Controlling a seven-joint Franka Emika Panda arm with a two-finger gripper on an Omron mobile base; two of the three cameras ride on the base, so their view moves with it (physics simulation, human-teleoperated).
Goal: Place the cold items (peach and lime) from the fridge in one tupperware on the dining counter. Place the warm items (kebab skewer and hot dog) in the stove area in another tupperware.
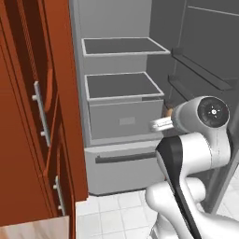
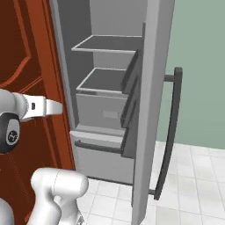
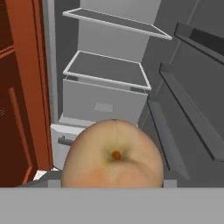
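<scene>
The peach, pale orange with a small dark dimple, sits close before the camera in the hand view, held in the hand in front of the open fridge; in the left base view a sliver of orange shows at the hand, which is closed on the fruit. Behind it stand two bare shelves, a drawer beneath them, and the door racks to the right. A red-brown cabinet flanks the fridge on the left.
</scene>
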